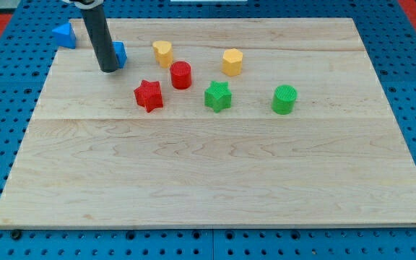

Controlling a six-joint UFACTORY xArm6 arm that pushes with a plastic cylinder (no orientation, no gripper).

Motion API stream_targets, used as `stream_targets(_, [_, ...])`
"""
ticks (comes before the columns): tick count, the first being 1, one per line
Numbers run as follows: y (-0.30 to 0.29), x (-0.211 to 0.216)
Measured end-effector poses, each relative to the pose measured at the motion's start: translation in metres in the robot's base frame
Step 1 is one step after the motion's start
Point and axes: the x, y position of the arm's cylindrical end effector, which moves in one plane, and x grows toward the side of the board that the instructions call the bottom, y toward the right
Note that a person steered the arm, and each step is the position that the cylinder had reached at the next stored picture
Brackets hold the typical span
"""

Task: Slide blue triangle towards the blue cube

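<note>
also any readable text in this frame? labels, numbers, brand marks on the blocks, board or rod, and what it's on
None: no text, number, label or brand mark is legible anywhere in the camera view.
Wooden board: bare wood grain only.
Blue triangle, blue cube, red star, green cylinder and the other blocks: plain coloured faces.
Rod ending in my tip, against the blue cube's left side: plain dark, unmarked.
Blue perforated surface: holes only.

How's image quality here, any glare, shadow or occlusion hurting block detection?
Camera view: lighting is even and soft, with no glare on the wooden board and only faint shadows under the blocks. Focus is sharp throughout. My rod covers most of the blue cube, my tip at its left edge. The blue triangle sits unobstructed at the board's top-left corner.
</note>
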Motion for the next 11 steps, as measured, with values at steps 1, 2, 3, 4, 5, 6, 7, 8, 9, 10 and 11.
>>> stream_targets(1, [-0.005, 0.004])
stream_targets(2, [-0.048, 0.002])
stream_targets(3, [-0.096, -0.006])
stream_targets(4, [-0.121, -0.005])
stream_targets(5, [-0.122, -0.027])
stream_targets(6, [-0.12, -0.079])
stream_targets(7, [-0.12, -0.101])
stream_targets(8, [-0.12, -0.127])
stream_targets(9, [-0.095, -0.124])
stream_targets(10, [-0.055, -0.099])
stream_targets(11, [-0.055, -0.085])
